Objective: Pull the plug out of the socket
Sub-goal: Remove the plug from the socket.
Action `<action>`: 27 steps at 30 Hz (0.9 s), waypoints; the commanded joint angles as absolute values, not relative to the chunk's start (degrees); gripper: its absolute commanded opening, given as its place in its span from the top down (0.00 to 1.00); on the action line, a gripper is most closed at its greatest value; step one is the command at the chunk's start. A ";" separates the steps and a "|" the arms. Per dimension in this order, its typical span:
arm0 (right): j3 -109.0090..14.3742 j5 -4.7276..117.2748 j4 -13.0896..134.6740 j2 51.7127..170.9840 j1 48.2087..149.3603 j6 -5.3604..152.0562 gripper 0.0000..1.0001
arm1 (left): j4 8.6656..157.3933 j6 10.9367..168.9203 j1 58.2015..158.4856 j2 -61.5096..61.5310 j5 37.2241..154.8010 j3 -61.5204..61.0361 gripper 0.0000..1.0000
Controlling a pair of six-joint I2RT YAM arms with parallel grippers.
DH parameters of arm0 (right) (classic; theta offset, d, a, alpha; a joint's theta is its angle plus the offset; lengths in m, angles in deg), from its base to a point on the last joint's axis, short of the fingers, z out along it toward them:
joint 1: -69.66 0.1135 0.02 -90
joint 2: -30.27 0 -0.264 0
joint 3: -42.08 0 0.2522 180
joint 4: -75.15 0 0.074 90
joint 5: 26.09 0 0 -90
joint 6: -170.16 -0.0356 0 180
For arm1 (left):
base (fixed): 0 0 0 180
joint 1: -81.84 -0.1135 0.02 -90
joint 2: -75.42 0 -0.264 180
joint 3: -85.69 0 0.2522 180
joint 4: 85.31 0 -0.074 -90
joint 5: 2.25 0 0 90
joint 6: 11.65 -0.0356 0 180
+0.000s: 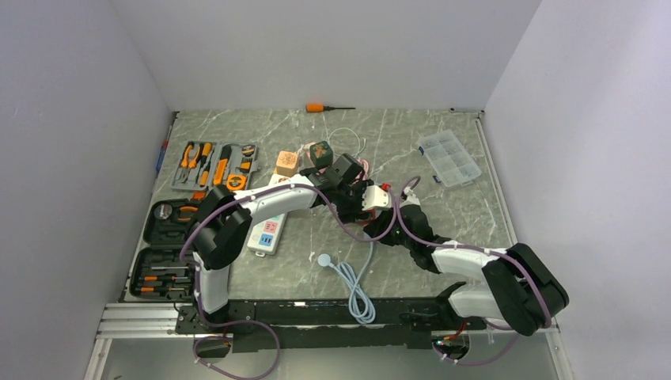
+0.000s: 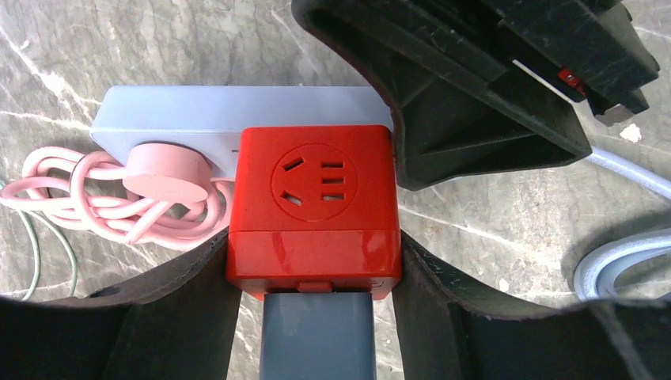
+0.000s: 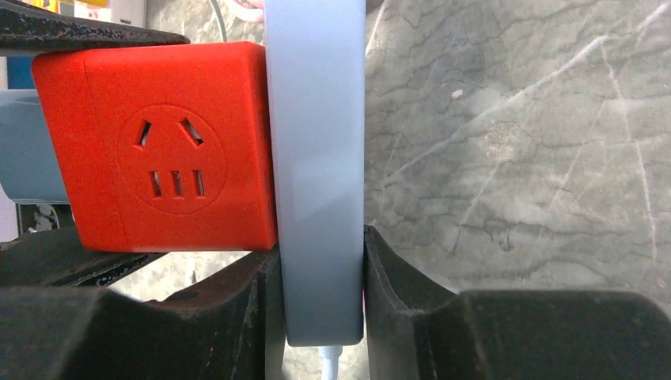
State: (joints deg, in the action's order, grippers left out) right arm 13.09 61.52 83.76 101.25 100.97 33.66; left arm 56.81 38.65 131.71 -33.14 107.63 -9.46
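Grey marbled table inside white walls. Top view only: tool kit far left, orange screwdriver at the far edge, clear compartment box far right, white power strip left of centre, and a coiled white cable near the arm bases. Both arms meet mid-table, and the grasped parts are too small to make out there.

Left wrist view: red cube plug with a socket face on top, seated against the pale blue socket bar. A pink cable with a round pink plug lies just left. A grey block sticks out of the cube's near side.

Right wrist view: the bar edge-on, the cube on its left side.

Stickers on the white strip are too small to read.

Left gripper is partly spread, its fingers pressed on both sides of the cube. Right gripper is narrow, its fingers clamping the bar's two faces.
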 commanded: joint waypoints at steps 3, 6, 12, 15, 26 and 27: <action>11.79 66.49 82.86 103.97 98.84 34.19 0.92 | 56.60 39.56 130.42 -24.77 110.55 -11.18 1.00; 11.70 70.48 80.06 102.76 98.66 34.90 0.97 | 55.87 38.61 129.01 -22.98 110.37 -9.32 1.00; 10.70 76.95 72.56 99.60 98.66 36.90 1.00 | 54.32 34.83 126.29 -19.45 109.80 -4.78 1.00; 9.66 78.03 69.35 98.67 98.84 36.56 1.00 | 53.07 32.64 125.41 -18.40 110.32 -3.36 1.00; 12.63 72.56 73.90 93.17 98.82 37.49 1.00 | 53.56 29.88 126.83 -18.03 111.27 1.76 1.00; 13.05 71.46 74.85 92.25 98.81 37.87 1.00 | 53.32 28.59 127.56 -18.29 110.78 2.49 0.99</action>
